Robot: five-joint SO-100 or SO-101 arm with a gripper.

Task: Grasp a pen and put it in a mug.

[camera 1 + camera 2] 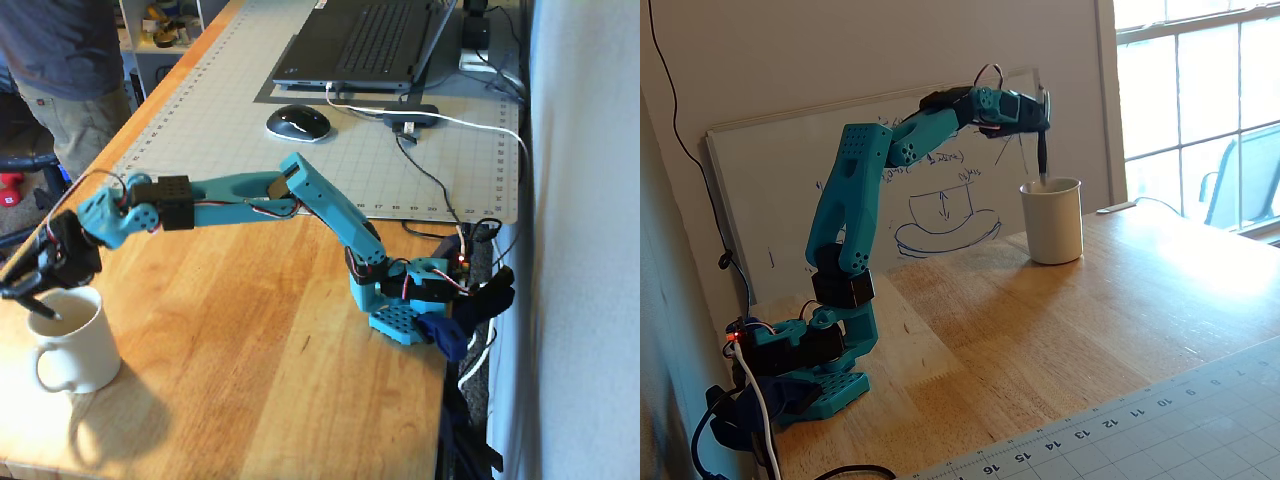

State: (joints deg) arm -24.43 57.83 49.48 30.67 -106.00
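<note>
The cream-white mug (pixel 75 350) stands upright near the left front of the wooden table, and it also shows in the other fixed view (pixel 1052 225). My gripper (pixel 24 284) hovers just above the mug's rim and is shut on the dark pen (pixel 40 307). In a fixed view the gripper (pixel 1042 122) holds the pen (pixel 1042 158) nearly upright, with its lower end dipping inside the mug's mouth. The lower tip shows in the mug's mouth.
A grey cutting mat (pixel 300 170) carries a laptop (pixel 370 40), a mouse (pixel 298 122) and cables (pixel 430 175). A person (pixel 70 70) stands at the table's far left. A whiteboard (pixel 790 200) leans on the wall behind the arm's base (pixel 810 380).
</note>
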